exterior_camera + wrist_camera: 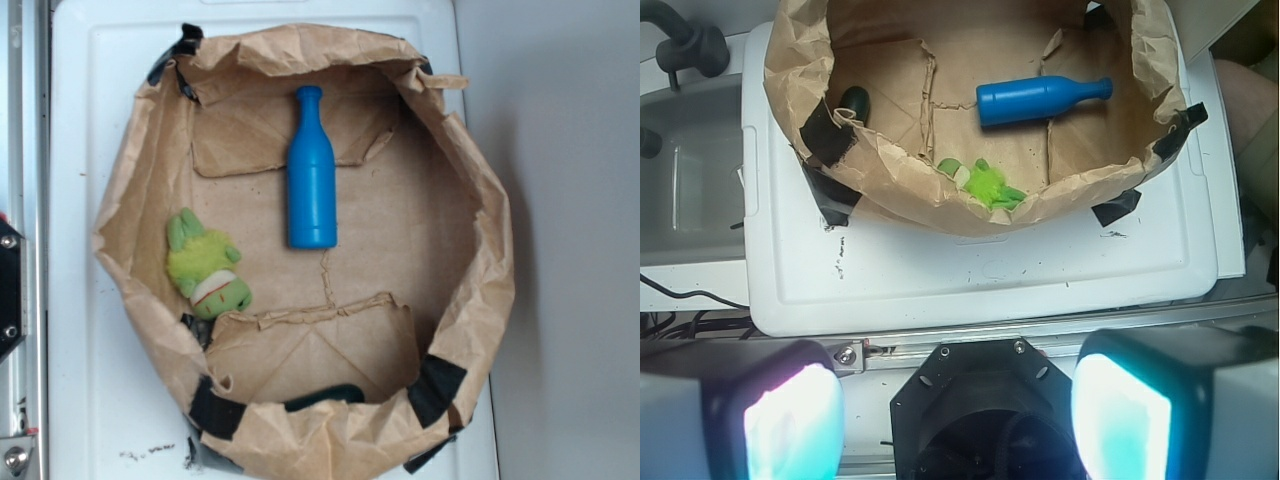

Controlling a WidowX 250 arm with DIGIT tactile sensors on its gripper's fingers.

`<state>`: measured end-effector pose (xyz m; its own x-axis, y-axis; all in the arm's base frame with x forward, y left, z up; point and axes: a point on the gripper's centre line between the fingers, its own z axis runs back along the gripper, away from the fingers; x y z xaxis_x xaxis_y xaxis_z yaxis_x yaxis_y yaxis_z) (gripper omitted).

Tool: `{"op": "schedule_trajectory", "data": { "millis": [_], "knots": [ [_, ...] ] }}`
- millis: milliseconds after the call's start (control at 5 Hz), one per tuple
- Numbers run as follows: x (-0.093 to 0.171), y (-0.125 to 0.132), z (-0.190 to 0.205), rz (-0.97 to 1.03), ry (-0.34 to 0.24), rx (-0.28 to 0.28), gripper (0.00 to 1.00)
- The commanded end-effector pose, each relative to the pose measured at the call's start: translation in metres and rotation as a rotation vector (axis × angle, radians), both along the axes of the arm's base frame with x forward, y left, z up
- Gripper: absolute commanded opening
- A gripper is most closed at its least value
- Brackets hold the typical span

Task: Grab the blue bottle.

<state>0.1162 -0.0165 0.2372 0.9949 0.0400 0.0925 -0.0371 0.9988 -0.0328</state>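
Smooth blue bottle (312,178) lies flat on floor of crumpled brown paper bag (478,300), slim neck toward rim. Fuzzy green plush toy (208,268) nearby, apart. End effector (958,415) pads spread wide, empty, over white tabletop (970,290).

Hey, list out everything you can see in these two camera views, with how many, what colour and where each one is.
blue bottle: one, bright blue, lying on its side on the bag floor, about the middle, apart from the toy.
green plush toy: one, green with a pale band, on the bag floor against one side wall.
paper bag: one, brown, crumpled, rim rolled open, sitting on the white lid.
black tape: several strips, black, on the bag's rim and corners.
dark green object: one, mostly hidden under a paper fold; what it is cannot be told.
white lid: one, white plastic, under the bag.
pincer: one, black with glowing pale fingers, open, outside the bag, holding nothing.
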Motion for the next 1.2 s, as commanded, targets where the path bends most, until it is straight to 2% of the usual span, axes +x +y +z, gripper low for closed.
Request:
{"op": "schedule_trajectory", "data": {
  "millis": [0, 200, 400, 600, 800, 1000],
  "knots": [
    [0.000, 0.000, 0.000, 0.000, 0.000, 0.000, 1.00],
    [0.038, -0.002, -0.008, 0.037, 0.008, 0.014, 1.00],
    [0.073, 0.006, -0.016, 0.089, 0.009, 0.021, 1.00],
    [0.106, 0.024, -0.029, 0.221, -0.004, 0.031, 1.00],
    [0.124, 0.034, -0.052, 0.471, -0.033, 0.016, 1.00],
    [0.132, 0.042, -0.073, 0.720, 0.146, 0.018, 1.00]
  ]
}}
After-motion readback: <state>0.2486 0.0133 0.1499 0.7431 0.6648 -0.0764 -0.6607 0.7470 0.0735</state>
